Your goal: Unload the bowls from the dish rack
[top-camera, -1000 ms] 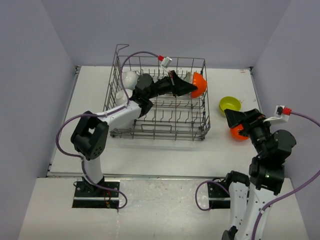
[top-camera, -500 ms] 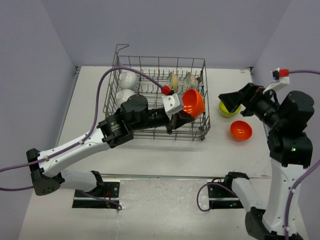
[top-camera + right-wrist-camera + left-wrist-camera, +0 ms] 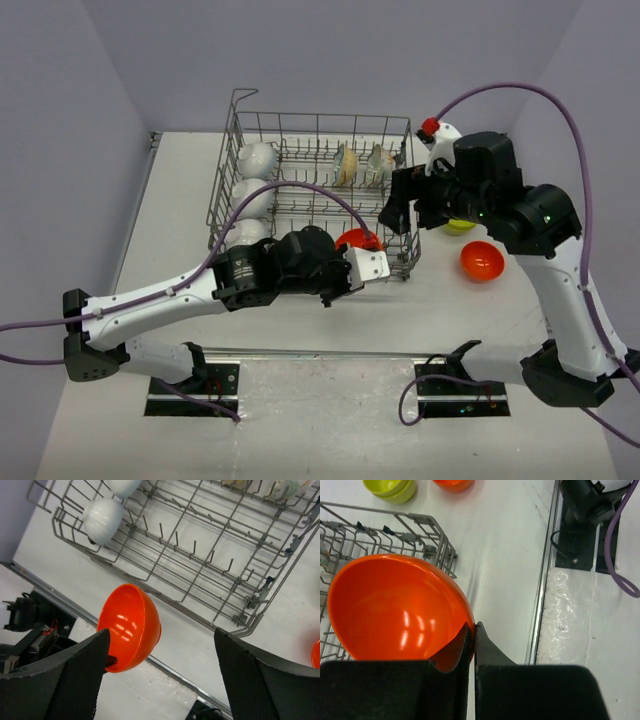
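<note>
Arm [image 3: 170, 293], left, outstretched; jaws pinch orange bowl [image 3: 395, 610], apparently over rack [image 3: 320, 205].

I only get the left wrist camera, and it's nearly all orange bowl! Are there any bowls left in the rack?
Observer: Yes, three white bowls sit along the left side of the dish rack.
Operator: Any pretty ones?
Observer: Two floral bowls stand in the far row.
Operator: Where's the other arm?
Observer: The right tool hangs open above the rack's right end, holding nothing.
</note>
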Robot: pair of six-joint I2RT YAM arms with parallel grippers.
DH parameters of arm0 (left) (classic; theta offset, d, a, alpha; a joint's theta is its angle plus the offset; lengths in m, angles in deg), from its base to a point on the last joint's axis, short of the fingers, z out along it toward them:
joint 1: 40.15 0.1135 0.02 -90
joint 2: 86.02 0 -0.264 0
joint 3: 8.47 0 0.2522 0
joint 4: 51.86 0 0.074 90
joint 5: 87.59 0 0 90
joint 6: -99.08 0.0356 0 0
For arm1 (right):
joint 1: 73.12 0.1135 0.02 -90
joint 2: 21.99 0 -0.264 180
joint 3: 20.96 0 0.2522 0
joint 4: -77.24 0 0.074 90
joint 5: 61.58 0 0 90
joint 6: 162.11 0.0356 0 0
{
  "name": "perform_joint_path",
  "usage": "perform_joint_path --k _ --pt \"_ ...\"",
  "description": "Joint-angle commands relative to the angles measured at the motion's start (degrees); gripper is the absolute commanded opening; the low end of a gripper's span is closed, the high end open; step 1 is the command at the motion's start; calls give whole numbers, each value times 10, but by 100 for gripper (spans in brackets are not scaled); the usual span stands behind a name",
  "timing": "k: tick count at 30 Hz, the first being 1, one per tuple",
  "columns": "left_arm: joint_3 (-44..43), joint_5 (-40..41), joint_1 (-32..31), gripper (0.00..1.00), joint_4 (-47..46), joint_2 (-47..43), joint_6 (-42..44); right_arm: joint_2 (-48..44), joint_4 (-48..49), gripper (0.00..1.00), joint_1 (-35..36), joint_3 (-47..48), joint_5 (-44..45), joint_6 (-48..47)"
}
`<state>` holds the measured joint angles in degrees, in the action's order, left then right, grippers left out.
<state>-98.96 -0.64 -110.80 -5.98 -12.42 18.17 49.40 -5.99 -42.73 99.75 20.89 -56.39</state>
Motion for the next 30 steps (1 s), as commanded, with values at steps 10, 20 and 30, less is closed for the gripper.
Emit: perform_joint_path --k 10,20,30 --pt "-39 10 -5 0 24 10 31 74 -19 63 120 -78 109 1" --pt "-14 65 -5 0 -24 -11 25 68 71 0 123 -161 50 7" --pt "-9 284 -5 100 -57 -57 -107 -47 230 0 -74 -292 78 86"
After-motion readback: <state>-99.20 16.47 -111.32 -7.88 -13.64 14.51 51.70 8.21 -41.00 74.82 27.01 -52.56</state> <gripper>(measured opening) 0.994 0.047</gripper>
